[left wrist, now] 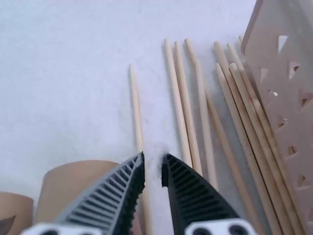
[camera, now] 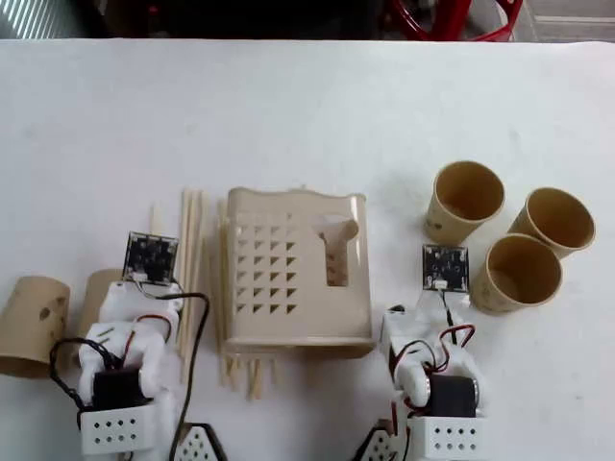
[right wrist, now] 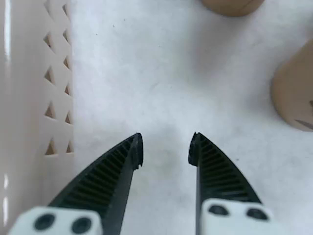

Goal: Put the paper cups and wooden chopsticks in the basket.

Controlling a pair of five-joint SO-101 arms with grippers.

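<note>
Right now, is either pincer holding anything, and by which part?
No. The left pincer hangs empty over the wooden chopsticks, and the right pincer is open over the table.

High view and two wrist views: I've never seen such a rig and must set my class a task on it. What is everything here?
The machine is two small robots, a left arm and a right arm, each ending in a two-fingered gripper. The high view looks down from a fixed camera over the white table; each wrist view comes from a camera on one arm's wrist. In the middle sits a cream basket, with wooden chopsticks loose beside it. Three paper cups stand by the right arm; two more cups lie tipped over by the left arm. The left gripper is slightly open, the right gripper wider; neither holds anything.
</note>
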